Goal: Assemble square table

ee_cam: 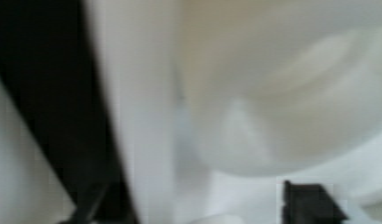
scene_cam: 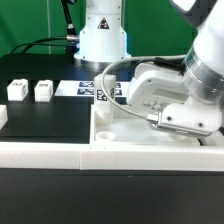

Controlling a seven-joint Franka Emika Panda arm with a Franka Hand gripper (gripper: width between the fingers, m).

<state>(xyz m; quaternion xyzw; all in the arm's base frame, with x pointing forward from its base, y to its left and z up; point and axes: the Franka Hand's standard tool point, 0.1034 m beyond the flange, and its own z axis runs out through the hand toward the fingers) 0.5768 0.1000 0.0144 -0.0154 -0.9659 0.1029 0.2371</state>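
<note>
The square table's white slab (scene_cam: 128, 130) lies flat at the exterior view's right, with a round corner hole (scene_cam: 104, 131) showing near its left end. My gripper (scene_cam: 151, 119) lies low and sideways over the slab, close to its surface. In the wrist view everything is blurred. Two dark fingertips show, and pale white plastic (ee_cam: 223, 90) fills the space beside them up to a dark band. The fingers of the gripper (ee_cam: 197, 205) stand apart, and I see nothing clamped between them. Two small white leg blocks (scene_cam: 15, 90) (scene_cam: 43, 90) stand apart on the black table at the left.
A long low white rail fence (scene_cam: 50, 155) runs along the front of the black table. The marker board (scene_cam: 88, 89) lies behind the slab, below the robot's base (scene_cam: 102, 35). Cables trail beside the base.
</note>
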